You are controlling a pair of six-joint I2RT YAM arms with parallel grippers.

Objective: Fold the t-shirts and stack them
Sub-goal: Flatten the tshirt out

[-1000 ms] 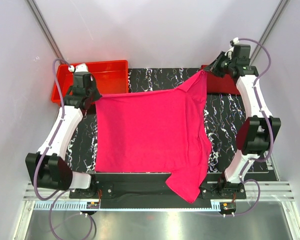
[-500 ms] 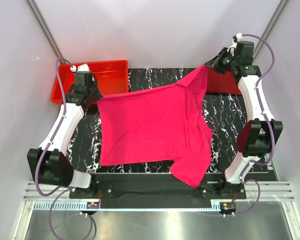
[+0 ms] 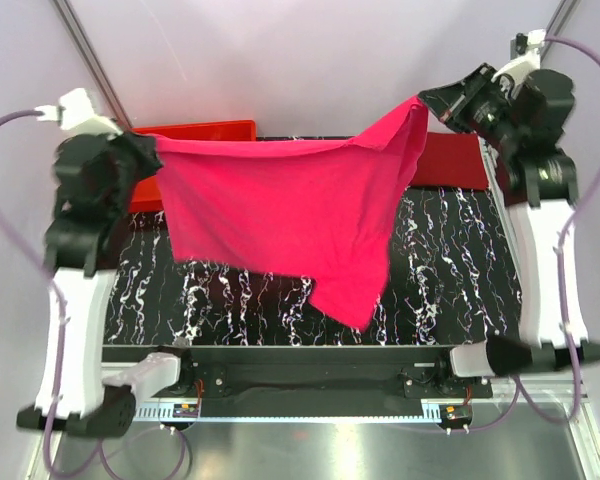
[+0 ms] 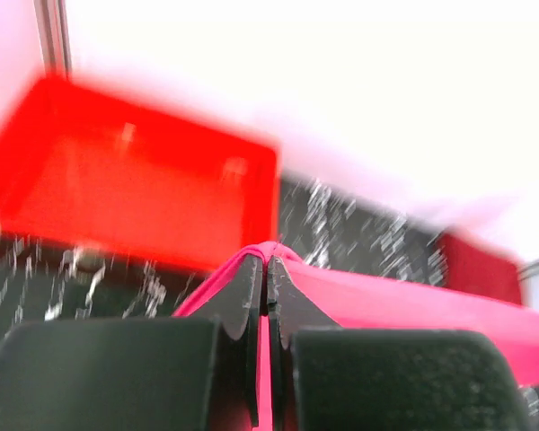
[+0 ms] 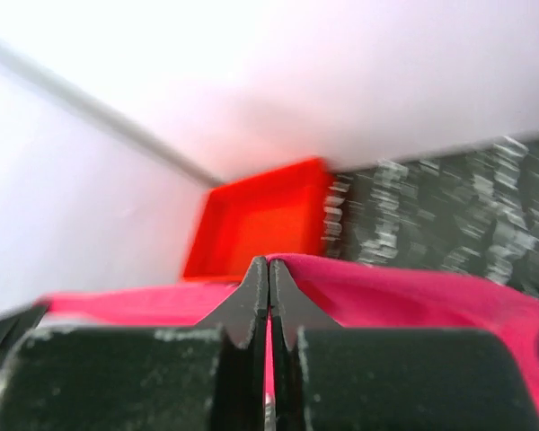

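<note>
My left gripper (image 3: 147,153), right gripper (image 3: 427,101) clamped on bright magenta-pink cloth t-shirt (image 3: 290,200); long axis left-right, lower end apparently hanging down.

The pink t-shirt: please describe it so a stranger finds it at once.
Above the black marbled table, the pink t-shirt hangs stretched between the left gripper and right gripper. It is magenta soft cloth, unlike the rigid red tray behind it.
</note>
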